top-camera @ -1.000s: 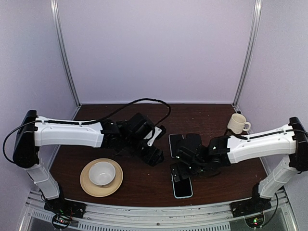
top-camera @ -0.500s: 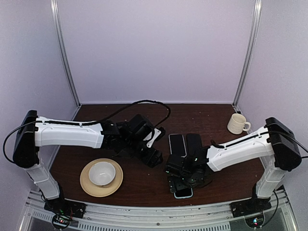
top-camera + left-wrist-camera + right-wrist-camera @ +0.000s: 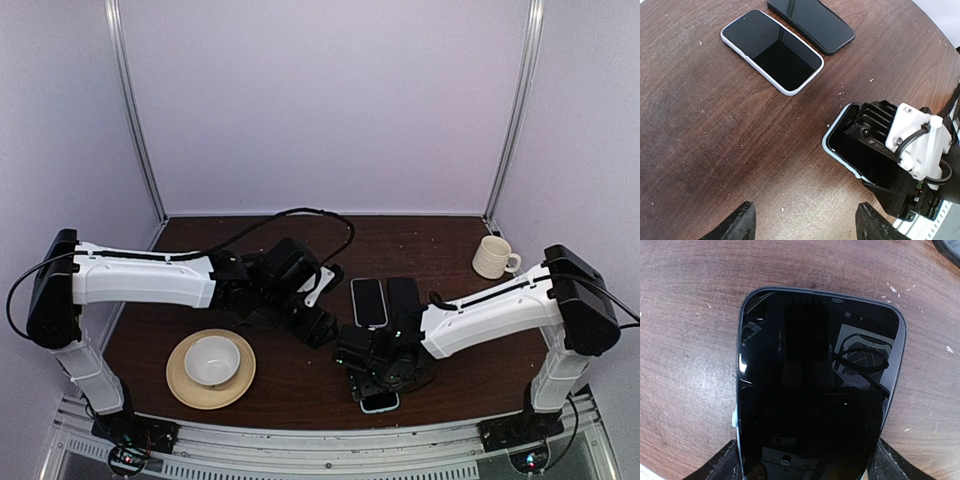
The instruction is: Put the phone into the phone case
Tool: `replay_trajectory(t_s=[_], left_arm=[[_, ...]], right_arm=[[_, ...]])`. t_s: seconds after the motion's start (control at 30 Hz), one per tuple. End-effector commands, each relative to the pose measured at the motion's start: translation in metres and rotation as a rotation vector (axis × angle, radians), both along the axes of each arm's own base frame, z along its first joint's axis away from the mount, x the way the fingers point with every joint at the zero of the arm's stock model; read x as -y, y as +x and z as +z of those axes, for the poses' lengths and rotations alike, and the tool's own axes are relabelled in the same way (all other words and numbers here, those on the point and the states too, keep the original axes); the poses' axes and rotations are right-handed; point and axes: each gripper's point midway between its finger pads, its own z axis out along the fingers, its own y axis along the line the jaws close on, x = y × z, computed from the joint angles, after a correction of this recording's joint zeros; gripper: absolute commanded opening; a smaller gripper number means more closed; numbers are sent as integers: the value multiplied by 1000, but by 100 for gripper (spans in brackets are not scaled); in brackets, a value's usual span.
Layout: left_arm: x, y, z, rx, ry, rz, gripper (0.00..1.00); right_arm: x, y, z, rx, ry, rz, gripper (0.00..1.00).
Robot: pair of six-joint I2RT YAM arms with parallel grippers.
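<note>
Two phones lie side by side near the middle of the table (image 3: 450, 240), just apart. The phone (image 3: 403, 298), all black, is the one on the right; the light-rimmed phone (image 3: 368, 300) is to its left. Nearer the arms, well clear of both, the phone case (image 3: 380, 402) rests flat on the wood, its pale blue edge showing at the end that pokes out from under the right gripper (image 3: 802, 460).

That gripper hangs low over the case with its fingers (image 3: 715, 465) set wide, one beside each long edge. They press on it. The case's dark glossy face fills the right wrist view and mirrors the camera.

The left gripper (image 3: 807, 225) hovers over bare wood, left of the case, fingers spread with nothing between them.

A bowl (image 3: 211, 358) sits on a tan plate (image 3: 180, 385) at front left, and a cream mug (image 3: 492, 257) stands upright at back right.
</note>
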Motion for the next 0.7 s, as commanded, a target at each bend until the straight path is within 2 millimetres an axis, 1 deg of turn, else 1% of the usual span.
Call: replay_trajectory(t_s=[0.0,0.1,0.17,0.27,0.3,0.4,0.43,0.53,0.6,0.67], left_arm=[[3,3,6,-29,-48,-5,72],[3,5,8,-61,-86,9,73],[9,5,14,-76,-135,6,79],[19,2,28,-92,-247,-4,90],[22,1,35,-94,-293,-6,92],[30,-4,63,-80,-454,-31,95],[34,-5,79,-59,-532,-44,96],[34,-11,112,-18,-689,-80,96],[32,-11,119,-7,-728,-73,95],[32,-10,119,-16,-724,-56,92]], right_arm=[[10,1,6,49,-33,33,58],[3,8,22,119,17,57,53],[-2,13,40,192,52,74,50],[-8,20,72,314,119,104,48],[-10,22,84,356,140,110,47],[-11,27,116,473,191,127,47],[-10,28,125,505,203,134,47],[-12,31,149,581,249,148,47],[-15,32,161,615,270,162,47],[-17,31,170,640,282,176,47]])
